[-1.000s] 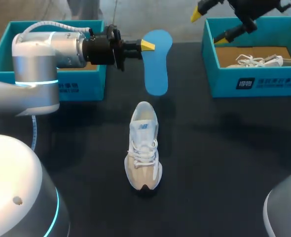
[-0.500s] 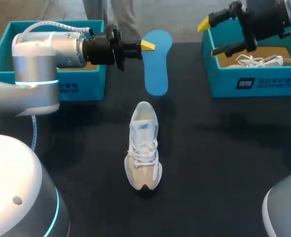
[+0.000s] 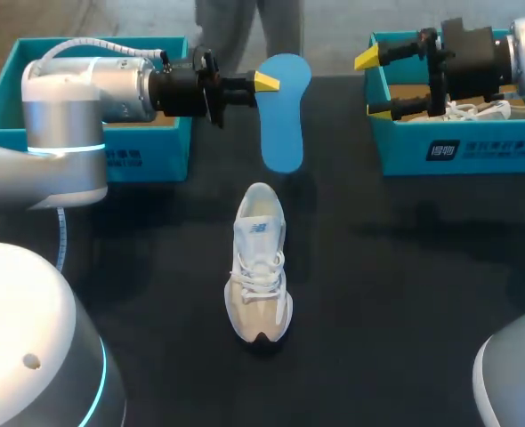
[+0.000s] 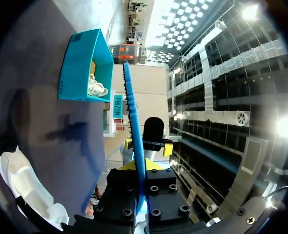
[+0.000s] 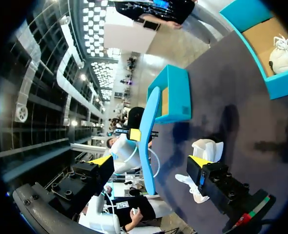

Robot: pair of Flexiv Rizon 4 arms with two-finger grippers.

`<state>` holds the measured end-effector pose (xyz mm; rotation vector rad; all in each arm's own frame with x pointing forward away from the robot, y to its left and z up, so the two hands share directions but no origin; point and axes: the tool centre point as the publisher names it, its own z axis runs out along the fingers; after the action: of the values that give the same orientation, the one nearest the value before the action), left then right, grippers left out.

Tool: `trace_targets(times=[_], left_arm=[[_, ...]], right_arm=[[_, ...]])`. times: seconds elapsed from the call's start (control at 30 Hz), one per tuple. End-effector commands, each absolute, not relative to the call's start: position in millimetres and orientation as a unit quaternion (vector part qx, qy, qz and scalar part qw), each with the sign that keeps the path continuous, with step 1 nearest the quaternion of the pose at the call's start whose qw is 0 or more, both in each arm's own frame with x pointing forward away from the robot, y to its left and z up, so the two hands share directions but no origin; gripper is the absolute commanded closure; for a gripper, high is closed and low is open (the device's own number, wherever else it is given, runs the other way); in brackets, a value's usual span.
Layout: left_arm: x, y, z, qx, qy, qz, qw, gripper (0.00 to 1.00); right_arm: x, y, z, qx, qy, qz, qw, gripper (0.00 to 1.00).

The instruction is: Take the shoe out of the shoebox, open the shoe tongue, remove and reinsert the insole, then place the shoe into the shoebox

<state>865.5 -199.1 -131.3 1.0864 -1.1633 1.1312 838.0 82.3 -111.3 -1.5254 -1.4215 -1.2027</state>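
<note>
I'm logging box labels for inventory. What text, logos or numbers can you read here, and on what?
Nothing reads clearly.
Right label on the right shoebox: white characters on a dark patch, too small to read.
Left label on the left shoebox: partly hidden by the left arm, unreadable.
Logo on the shoe tongue: small, blue, blurred.

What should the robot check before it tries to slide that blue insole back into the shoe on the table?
1. Grip on the blue insole: ok, the left hand pinches it from both sides, above the table.
2. Shoe upright on the table: ok.
3. Tongue pulled open wide enough: cannot tell, the laces cross it.
4. Right hand free to help: ok, open and empty, by the right shoebox.
5. Shoe held steady: not ok, neither hand touches it.
</note>
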Motion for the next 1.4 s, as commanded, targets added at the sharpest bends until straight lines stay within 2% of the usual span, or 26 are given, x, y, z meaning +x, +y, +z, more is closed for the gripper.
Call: trace_targets(times=[0.03,0.23,0.3,0.6,0.73,0.97,1.4], left_arm=[[865,-198,-131,0.462,-0.495,0.479,0.560,1.00],[865,-198,-131,0.462,-0.495,0.479,0.560,1.00],[866,-196,-133,0.447,-0.522,0.493,0.533,1.00],[873,-185,-141,0.327,-0.652,0.587,0.351,1.00],[874,-186,-138,0.279,-0.651,0.633,0.312,1.00],[875,-185,-142,0.162,-0.723,0.648,0.178,1.00],[888,-174,-141,-0.029,-0.726,0.685,-0.055,1.00]], right_arm=[[841,83,-114,-0.597,-0.544,-0.461,0.368,0.00],[841,83,-114,-0.597,-0.544,-0.461,0.368,0.00],[841,83,-114,-0.597,-0.544,-0.461,0.368,0.00],[841,83,-114,-0.597,-0.544,-0.461,0.368,0.00],[841,83,-114,-0.597,-0.544,-0.461,0.368,0.00],[841,83,-114,-0.597,-0.544,-0.461,0.368,0.00],[841,83,-115,-0.591,-0.539,-0.467,0.376,0.00]])
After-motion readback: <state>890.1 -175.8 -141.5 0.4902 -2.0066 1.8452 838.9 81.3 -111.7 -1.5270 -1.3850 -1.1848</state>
